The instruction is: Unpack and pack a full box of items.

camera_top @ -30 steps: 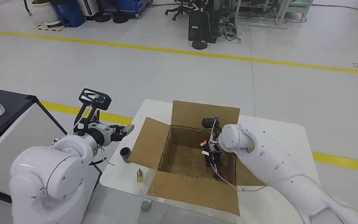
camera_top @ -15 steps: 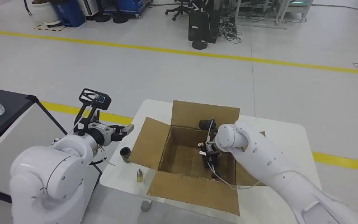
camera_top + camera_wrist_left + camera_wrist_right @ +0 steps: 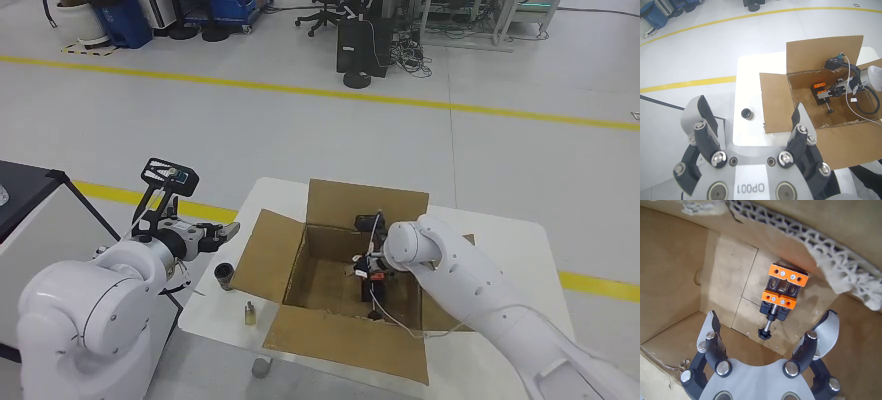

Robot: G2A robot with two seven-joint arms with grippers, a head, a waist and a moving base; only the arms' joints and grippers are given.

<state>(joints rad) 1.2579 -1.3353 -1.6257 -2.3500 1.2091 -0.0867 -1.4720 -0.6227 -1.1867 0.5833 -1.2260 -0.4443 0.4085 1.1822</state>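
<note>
Right wrist view gives you the line-up: the small bench vise (image 3: pixel 780 294) lies flat on the cardboard box (image 3: pixel 674 256) floor, just ahead of your right tool (image 3: pixel 771 315), spread wide and empty. The screw points straight at the tool's gap, knob end nearest, so closing should pinch the narrow width. Your left tool (image 3: pixel 750 103), also spread, hangs well apart.

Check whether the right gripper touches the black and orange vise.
Apart. Right wrist view: box floor shows between each finger of the right gripper and the vise.

Vise (image 3: pixel 780 294) in box (image 3: pixel 345 345); cylinder (image 3: pixel 224 273) on table (image 3: pixel 500 240) beside box.
</note>
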